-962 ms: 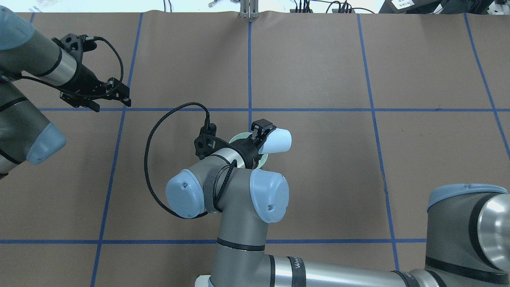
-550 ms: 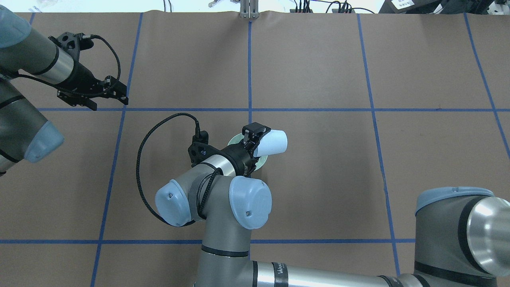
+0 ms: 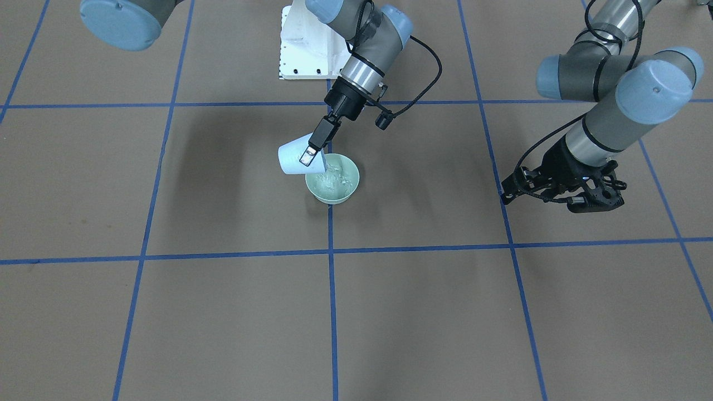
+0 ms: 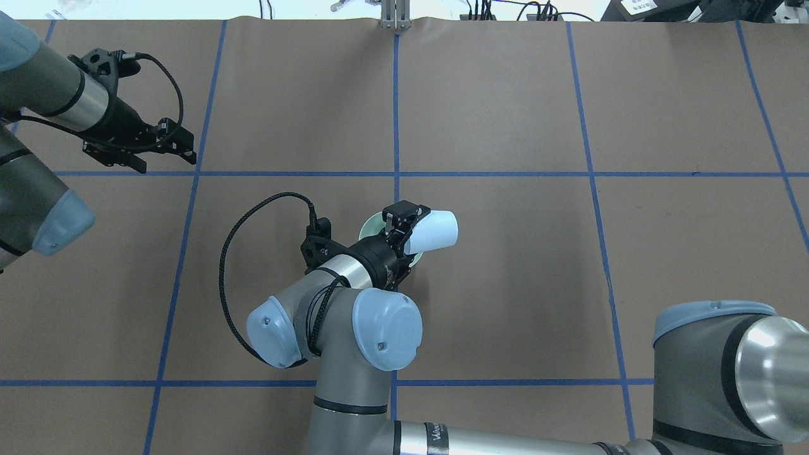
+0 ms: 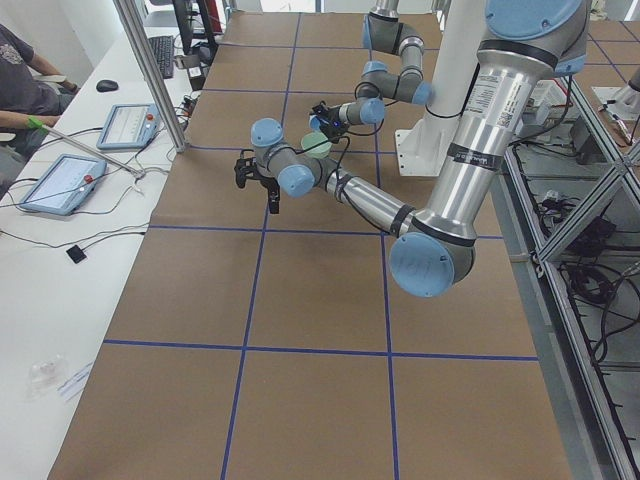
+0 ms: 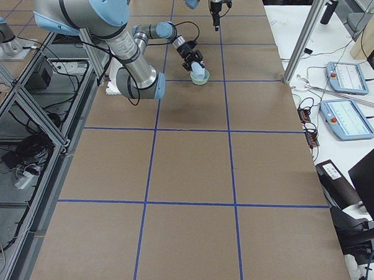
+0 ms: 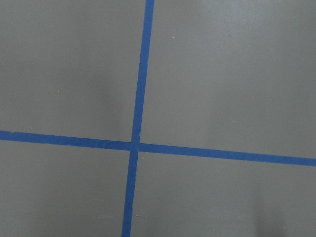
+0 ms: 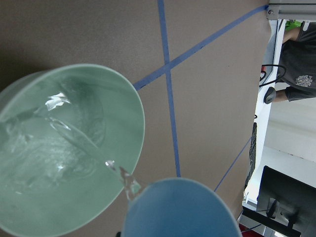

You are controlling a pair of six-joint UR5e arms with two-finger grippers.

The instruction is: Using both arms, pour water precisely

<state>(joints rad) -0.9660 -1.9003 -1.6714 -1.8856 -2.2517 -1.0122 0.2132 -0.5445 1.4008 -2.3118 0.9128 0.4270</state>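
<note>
My right gripper is shut on a pale blue cup and holds it tipped over a pale green bowl at the table's middle. In the right wrist view a thin stream of water runs from the cup's lip into the bowl, where it shows as white glints. The front view shows the cup, the gripper, the bowl and the rippled water. My left gripper is open and empty, far to the left of the bowl, over a tape crossing.
Blue tape lines divide the brown table into squares. The white bolted pedestal stands behind the bowl on the robot's side. A side table with tablets and a seated person lie beyond the far edge.
My right arm has barely moved, with the cup still tipped over the bowl. My left gripper has barely moved either.
</note>
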